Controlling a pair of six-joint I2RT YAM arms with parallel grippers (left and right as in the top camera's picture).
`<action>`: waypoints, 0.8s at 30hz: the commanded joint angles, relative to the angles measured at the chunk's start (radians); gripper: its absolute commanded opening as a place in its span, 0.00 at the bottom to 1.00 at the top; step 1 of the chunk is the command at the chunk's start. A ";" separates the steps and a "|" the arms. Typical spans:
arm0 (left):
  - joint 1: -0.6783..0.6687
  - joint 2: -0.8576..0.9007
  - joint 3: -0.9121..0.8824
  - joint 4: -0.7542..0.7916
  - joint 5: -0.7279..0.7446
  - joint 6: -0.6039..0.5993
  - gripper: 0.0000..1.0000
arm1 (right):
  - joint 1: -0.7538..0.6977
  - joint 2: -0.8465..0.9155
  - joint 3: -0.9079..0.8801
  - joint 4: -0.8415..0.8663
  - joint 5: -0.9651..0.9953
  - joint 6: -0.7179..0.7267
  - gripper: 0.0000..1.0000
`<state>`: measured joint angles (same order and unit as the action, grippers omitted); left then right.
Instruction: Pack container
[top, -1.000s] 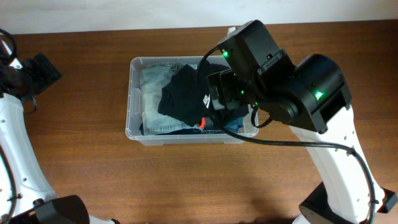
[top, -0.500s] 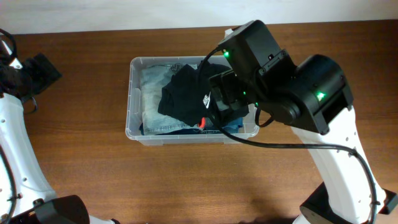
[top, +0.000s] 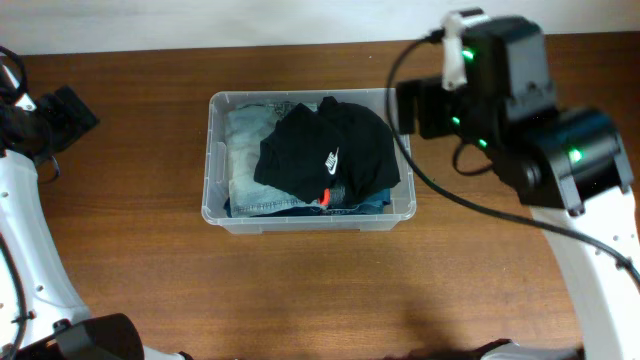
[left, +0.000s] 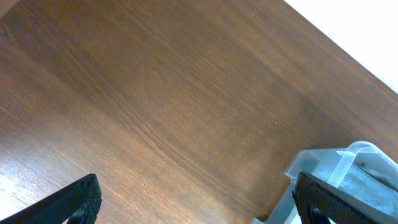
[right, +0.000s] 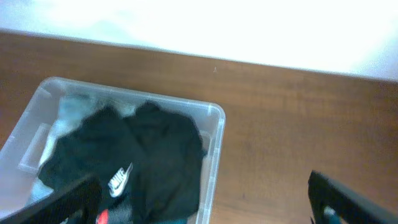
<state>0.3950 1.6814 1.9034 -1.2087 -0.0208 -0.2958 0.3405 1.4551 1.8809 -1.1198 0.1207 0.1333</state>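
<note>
1. The container (top: 214, 150) sits mid-counter (top: 300, 290), with clothes inside and a black garment (top: 325, 150) topmost.
2. The left end effector (left: 199, 202) and right end effector (right: 202, 199) gape wide, both empty.
3. Packing seems finished; any next move needs another item to fetch.

Clear plastic container (top: 214, 170), rectangular with rounded corners and thick rim, upright and lidless on the wooden table (top: 150, 270), towards its far edge, filled with folded pale clothing (top: 245, 160), black garment (top: 345, 145) with white logo on top.

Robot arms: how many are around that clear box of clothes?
2. The white-and-black left arm is far left; the right arm is just right of the clear plastic container.
</note>
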 joint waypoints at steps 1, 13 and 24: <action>0.003 0.011 -0.005 -0.001 -0.005 -0.006 0.99 | -0.061 -0.160 -0.223 0.091 -0.114 -0.029 0.99; 0.003 0.011 -0.005 -0.001 -0.005 -0.006 0.99 | -0.234 -0.863 -1.145 0.613 -0.154 -0.049 0.99; 0.003 0.011 -0.005 -0.001 -0.005 -0.006 0.99 | -0.354 -1.314 -1.569 0.846 -0.271 -0.048 0.99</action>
<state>0.3950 1.6814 1.9018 -1.2095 -0.0193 -0.2958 -0.0029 0.2028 0.3706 -0.3122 -0.1123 0.0933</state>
